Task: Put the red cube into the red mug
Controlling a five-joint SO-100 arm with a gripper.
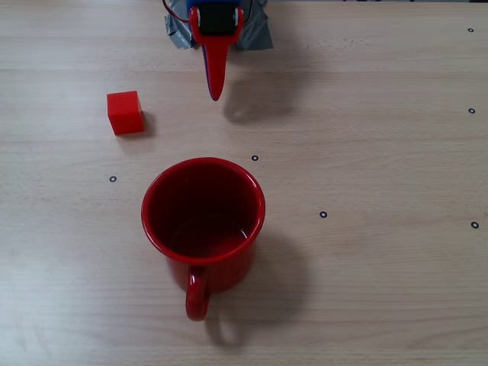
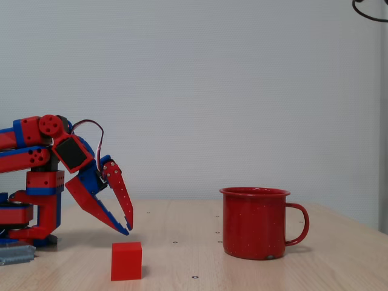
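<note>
1 red mug, 1 red cube, 1 gripper, on a wooden table.

Mug: upright, handle toward the bottom edge of the overhead fixed view, to the right in the side fixed view; interior red, holding nothing. Cube: rests on the table, outside the mug, up and left of it in the overhead fixed view, well apart. Gripper: red and blue, jaws shut, holding nothing, tips raised off the table near the cube, not touching it.
</note>
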